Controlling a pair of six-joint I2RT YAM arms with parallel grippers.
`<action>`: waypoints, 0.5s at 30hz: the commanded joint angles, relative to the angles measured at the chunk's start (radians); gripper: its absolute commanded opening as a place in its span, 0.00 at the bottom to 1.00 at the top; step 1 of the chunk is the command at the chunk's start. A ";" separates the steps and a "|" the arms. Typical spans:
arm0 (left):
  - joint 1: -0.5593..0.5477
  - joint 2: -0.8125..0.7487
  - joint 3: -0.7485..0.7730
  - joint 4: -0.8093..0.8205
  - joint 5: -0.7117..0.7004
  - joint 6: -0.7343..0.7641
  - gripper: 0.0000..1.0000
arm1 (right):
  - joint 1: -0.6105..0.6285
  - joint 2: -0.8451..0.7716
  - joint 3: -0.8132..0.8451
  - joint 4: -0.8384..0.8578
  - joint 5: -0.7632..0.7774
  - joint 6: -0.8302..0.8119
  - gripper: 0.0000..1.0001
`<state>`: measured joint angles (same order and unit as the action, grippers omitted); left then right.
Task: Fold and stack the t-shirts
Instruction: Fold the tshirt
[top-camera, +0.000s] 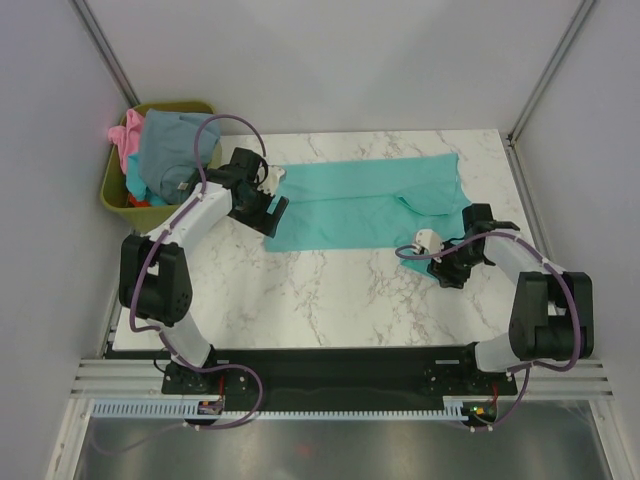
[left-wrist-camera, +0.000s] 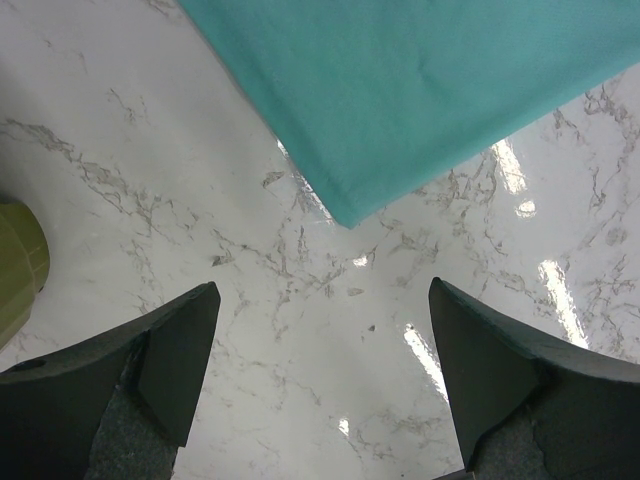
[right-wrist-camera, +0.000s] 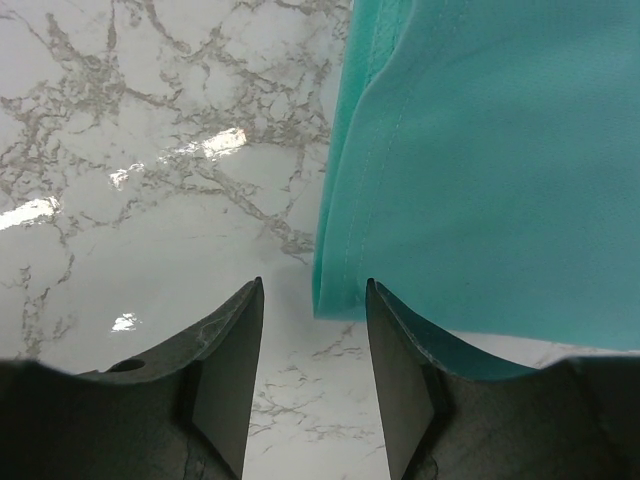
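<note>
Here's how things look from my end. The teal shirt (top-camera: 370, 200) is lying flat on the table (top-camera: 330, 300), folded into a long strip that runs across the far half, with its right end close to the right edge. One sleeve is lumped up near that right end.

The left gripper (left-wrist-camera: 322, 290) is spread really wide and has nothing in it. It hangs over bare marble, just short of the strip's near left corner. The right gripper (right-wrist-camera: 313, 290) is about half open and isn't holding anything either. The shirt's hemmed corner sits right in front of its fingertips, and I can't tell whether the right-hand finger is touching the cloth.

The other shirts are piled in the green bin (top-camera: 115, 190) on the far left corner of the table: the grey-blue one (top-camera: 175, 145) on top, the pink one (top-camera: 125, 135) hanging over the rim, and a bit of the red-orange one (top-camera: 140, 200) poking out underneath.
</note>
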<state>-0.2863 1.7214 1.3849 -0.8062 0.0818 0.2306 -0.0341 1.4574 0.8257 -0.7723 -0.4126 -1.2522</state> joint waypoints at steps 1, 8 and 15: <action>0.004 0.000 0.022 0.006 -0.004 0.033 0.94 | 0.016 0.014 0.026 0.010 -0.003 0.002 0.54; 0.007 0.003 0.020 0.006 -0.004 0.033 0.94 | 0.019 0.027 0.023 0.033 0.021 0.004 0.51; 0.010 -0.009 -0.003 0.006 -0.004 0.033 0.94 | 0.020 0.041 0.015 0.059 0.044 0.013 0.24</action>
<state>-0.2810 1.7214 1.3842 -0.8062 0.0818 0.2306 -0.0170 1.4853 0.8257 -0.7357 -0.3702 -1.2461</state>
